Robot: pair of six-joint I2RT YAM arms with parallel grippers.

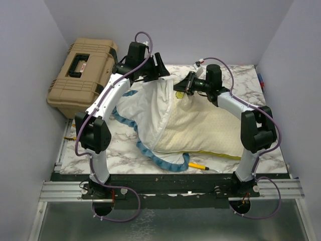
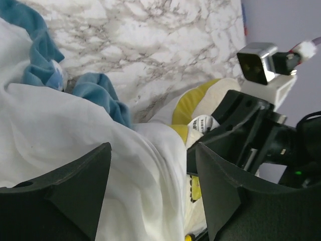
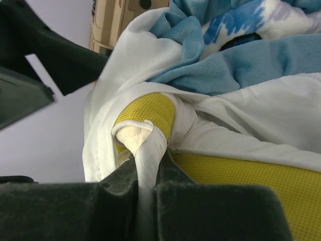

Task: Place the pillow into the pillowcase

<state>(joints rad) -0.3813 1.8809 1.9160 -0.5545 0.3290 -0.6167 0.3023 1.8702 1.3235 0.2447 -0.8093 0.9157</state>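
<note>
The cream-yellow pillow lies across the marble table. Its left end sits under the pillowcase, whose white inside faces up and whose blue ruffle trails along the near side. My left gripper hovers at the far edge of the case. In the left wrist view it is open, straddling white fabric without pinching it, beside the pillow's yellow band. My right gripper is at the pillow's far corner. In the right wrist view it is shut on that corner, with the yellow band and the case's blue trim behind.
A tan hard case stands at the back left, on the table's corner. A yellow-handled tool lies by the table's near edge in front of the pillow. Walls close in on the left, back and right.
</note>
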